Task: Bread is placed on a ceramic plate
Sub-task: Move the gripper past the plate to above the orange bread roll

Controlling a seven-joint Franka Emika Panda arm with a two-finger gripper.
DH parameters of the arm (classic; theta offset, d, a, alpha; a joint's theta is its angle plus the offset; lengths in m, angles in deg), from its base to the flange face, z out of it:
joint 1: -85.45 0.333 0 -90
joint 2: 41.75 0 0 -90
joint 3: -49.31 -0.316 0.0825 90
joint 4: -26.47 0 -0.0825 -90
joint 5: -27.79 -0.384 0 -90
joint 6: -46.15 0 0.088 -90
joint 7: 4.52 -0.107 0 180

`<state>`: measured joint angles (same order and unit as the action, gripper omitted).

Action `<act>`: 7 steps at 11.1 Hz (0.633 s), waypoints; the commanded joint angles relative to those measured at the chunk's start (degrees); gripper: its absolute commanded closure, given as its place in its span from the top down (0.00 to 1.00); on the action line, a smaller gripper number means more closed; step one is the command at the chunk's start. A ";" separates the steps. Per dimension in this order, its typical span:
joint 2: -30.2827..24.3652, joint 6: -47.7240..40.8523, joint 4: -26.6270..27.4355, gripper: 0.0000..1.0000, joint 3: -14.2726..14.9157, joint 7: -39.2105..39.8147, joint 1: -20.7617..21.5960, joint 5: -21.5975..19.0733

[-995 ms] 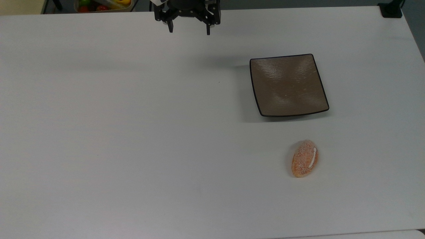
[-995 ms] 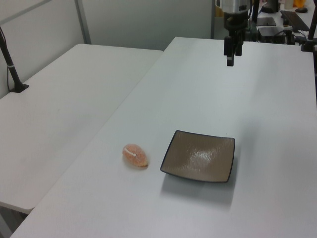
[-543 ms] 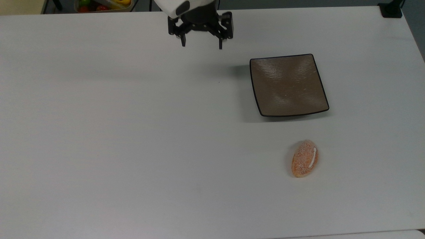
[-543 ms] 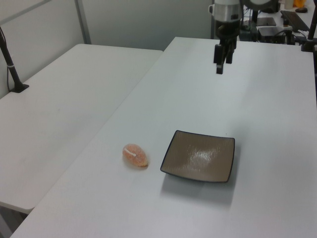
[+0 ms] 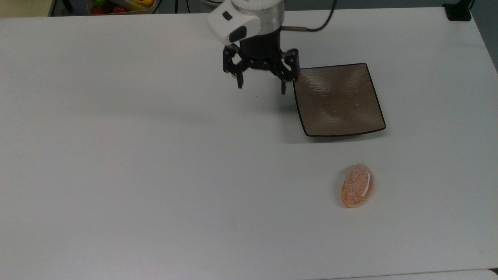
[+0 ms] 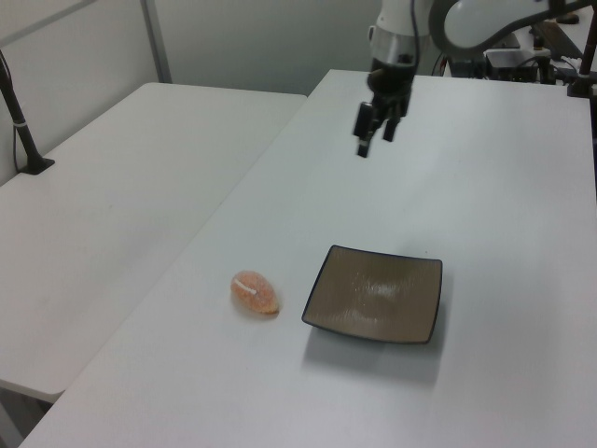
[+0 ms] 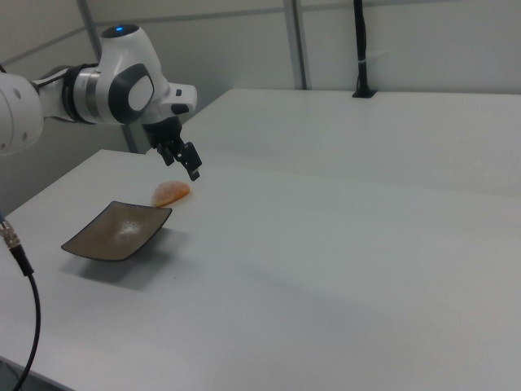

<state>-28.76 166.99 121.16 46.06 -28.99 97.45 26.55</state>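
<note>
Pincer [image 5: 260,88]: empty, jaws spread wide, hanging above the white table [image 5: 136,163]; over the last second it has advanced from the table's far edge to just beside the ceramic plate [image 5: 337,100] on the top view's left, so the approach is under way, pickup not yet begun. Bread [image 5: 357,185]: lying on the table, near the plate's lower edge in the top view but apart from it; long axis runs nearly up-down in the top view, leaning slightly right at the top, white stripe along the right flank. Plate: bare
</note>
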 commanded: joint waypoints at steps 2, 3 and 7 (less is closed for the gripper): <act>10.45 12.46 -6.96 1.00 0.17 -17.66 5.12 7.03; 12.56 14.49 -8.20 1.00 0.17 -21.98 6.35 8.35; 18.01 21.54 -12.85 1.00 0.34 -36.94 10.83 14.14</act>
<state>-14.36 186.76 112.89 45.91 -58.85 105.97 36.45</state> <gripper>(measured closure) 0.000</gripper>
